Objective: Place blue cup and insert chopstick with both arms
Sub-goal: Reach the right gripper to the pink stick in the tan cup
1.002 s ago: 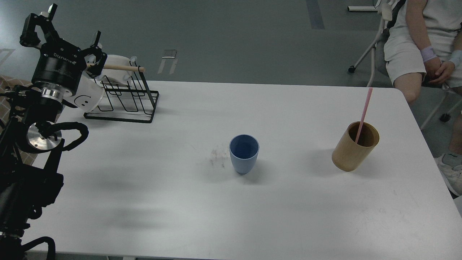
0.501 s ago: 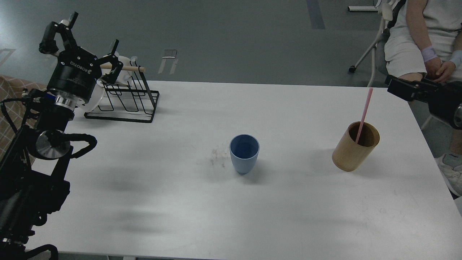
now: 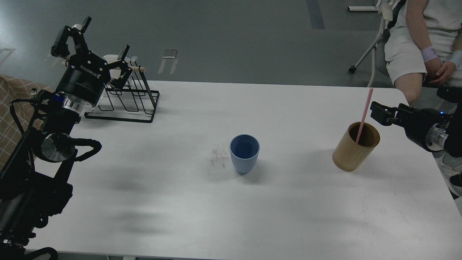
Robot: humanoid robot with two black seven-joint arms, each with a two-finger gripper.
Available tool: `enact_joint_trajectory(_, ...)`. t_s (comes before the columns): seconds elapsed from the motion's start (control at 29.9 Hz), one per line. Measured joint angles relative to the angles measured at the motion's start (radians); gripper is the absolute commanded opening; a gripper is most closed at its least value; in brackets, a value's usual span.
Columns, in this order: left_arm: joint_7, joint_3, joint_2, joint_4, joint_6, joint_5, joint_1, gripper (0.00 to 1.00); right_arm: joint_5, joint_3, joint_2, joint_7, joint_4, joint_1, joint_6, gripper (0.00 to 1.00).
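Observation:
The blue cup (image 3: 244, 153) stands upright and empty near the middle of the white table (image 3: 180, 202). The pink chopstick (image 3: 364, 112) leans in a tan wooden cylinder (image 3: 355, 146) at the right, its top sticking well above the rim. My left gripper (image 3: 105, 37) is open and empty, raised at the far left over the black wire rack (image 3: 124, 103). My right gripper (image 3: 379, 112) comes in from the right edge, just right of the chopstick and level with its middle. It is dark and I cannot tell its fingers apart.
The rack carries a pale wooden rod (image 3: 136, 68), and a white mug (image 3: 112, 59) shows partly behind my left gripper. A seated person (image 3: 415, 39) and a chair are beyond the table's far right corner. A faint smudge (image 3: 217, 156) lies left of the cup.
My left gripper has moved right and a little lower, towards the rack. My right arm has come into view from the right edge and moved left towards the chopstick. Cup and cylinder have not moved.

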Motion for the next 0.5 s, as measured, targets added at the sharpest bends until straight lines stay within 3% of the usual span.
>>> enact_joint_trajectory(0.5, 0.001, 0.002, -0.008, 0.007, -0.004, 0.005, -0.003, 0.97, -0.06, -0.003, 0.095, -0.019, -0.05, 0.012, 0.0, 0.59)
